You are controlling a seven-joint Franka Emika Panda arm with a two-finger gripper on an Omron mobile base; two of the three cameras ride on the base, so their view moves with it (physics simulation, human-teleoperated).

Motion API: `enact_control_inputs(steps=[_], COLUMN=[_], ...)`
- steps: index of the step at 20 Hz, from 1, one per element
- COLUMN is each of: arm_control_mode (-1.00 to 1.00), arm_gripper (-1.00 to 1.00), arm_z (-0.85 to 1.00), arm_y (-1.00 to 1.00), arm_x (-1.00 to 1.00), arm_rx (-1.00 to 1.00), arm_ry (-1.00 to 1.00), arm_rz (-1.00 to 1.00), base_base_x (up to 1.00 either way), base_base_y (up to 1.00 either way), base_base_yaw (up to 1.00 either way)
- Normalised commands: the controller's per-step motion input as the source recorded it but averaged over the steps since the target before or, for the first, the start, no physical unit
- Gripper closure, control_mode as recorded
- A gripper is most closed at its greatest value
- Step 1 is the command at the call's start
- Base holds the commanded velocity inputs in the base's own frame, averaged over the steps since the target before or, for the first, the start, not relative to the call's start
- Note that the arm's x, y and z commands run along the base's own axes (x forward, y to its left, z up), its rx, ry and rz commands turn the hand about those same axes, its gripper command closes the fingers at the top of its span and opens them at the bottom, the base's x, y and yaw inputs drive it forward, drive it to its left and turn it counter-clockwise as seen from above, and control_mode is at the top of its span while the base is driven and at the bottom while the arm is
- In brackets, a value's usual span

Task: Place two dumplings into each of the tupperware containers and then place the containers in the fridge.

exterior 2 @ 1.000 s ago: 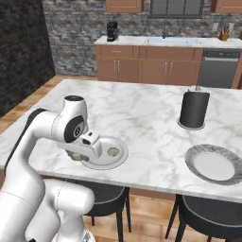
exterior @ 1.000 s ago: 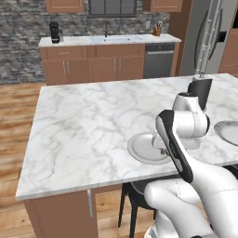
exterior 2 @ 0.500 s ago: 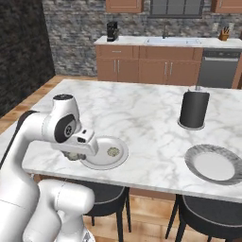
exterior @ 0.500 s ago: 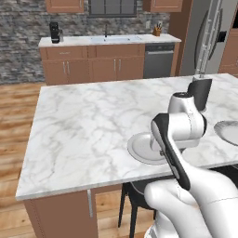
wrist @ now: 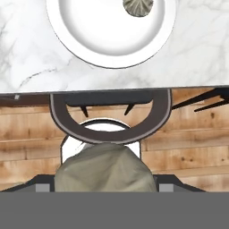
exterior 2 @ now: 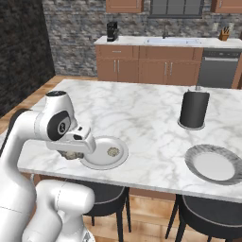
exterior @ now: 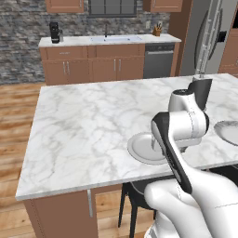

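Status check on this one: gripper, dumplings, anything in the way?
Gripper closed on one dumpling, off the counter edge. Second dumpling sits on the round plate. Nothing blocking; black cylinder stands well clear.

end effector (exterior 2: 72,154): at the table's near edge, jaws around a dumpling (exterior 2: 72,154)
round plate (exterior 2: 105,152): holds second dumpling (exterior 2: 113,151)

One dumpling (exterior 2: 113,151) lies on the near plate (exterior 2: 97,163), another plate (exterior 2: 212,165) to its right.
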Motion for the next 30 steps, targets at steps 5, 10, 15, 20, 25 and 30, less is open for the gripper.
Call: enact_control_inputs(steps=[5, 10, 15, 20, 25, 30], arm_control_mode=[-1.0, -1.0, 1.0, 1.0, 1.0, 1.0], arm_gripper=[1.0, 1.0, 1.0, 1.0, 1.0, 1.0], arm_z=[0.01, 0.0, 0.0, 0.0, 0.0, 0.0], arm_y=[-0.09, 0.0, -0.01, 0.0, 0.0, 0.0], arm_x=[-0.11, -0.07, -0.31, 0.0, 0.0, 0.0], arm_rx=[0.03, 0.04, 0.0, 0.0, 0.0, 0.0], arm_ry=[0.0, 0.0, 0.0, 0.0, 0.0, 0.0], arm_rz=[0.05, 0.05, 0.0, 0.0, 0.0, 0.0], base_base_x=[0.0, 0.0, -0.39, -0.95, 0.04, 0.36], base_base_y=[0.0, 0.0, -0.1, -0.83, -1.0, -1.0], base_base_yaw=[0.0, 0.0, 0.0, 0.0, -0.04, -0.05])
